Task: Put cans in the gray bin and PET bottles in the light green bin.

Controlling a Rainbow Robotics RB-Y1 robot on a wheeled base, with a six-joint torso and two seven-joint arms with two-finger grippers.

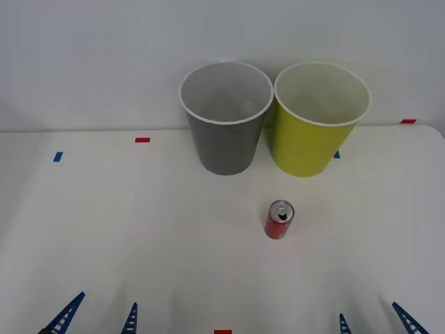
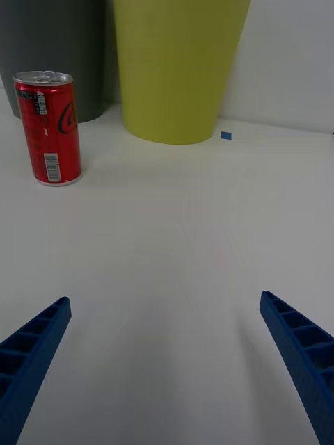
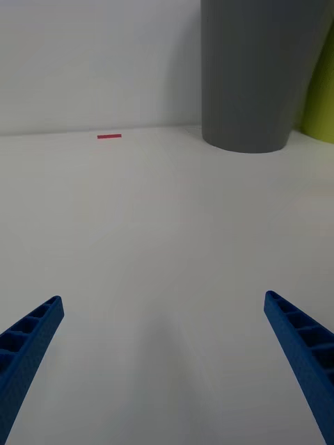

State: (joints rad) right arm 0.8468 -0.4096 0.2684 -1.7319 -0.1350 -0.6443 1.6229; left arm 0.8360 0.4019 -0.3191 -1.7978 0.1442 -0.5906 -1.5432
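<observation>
A small red can (image 1: 279, 220) (image 2: 48, 128) with a silver top stands upright on the white table, in front of the gap between the two bins. Behind it stand the gray bin (image 1: 225, 132) (image 2: 62, 62) (image 3: 261, 69) and, to its right, the light green bin (image 1: 316, 132) (image 2: 177, 66) (image 3: 322, 97), both upright and open-topped. My left gripper (image 1: 97, 316) (image 3: 163, 368) sits at the table's near edge on the left, open, nothing between its fingers. My right gripper (image 1: 375, 320) (image 2: 167, 368) is at the near edge on the right, open, well short of the can. No PET bottles are in view.
Small red tape marks (image 1: 142, 140) (image 3: 109, 136) and blue tape marks (image 1: 58, 156) (image 2: 226, 135) lie flat on the table. A pale wall runs close behind the bins. Bare white tabletop (image 1: 139, 229) spreads between the grippers and the can.
</observation>
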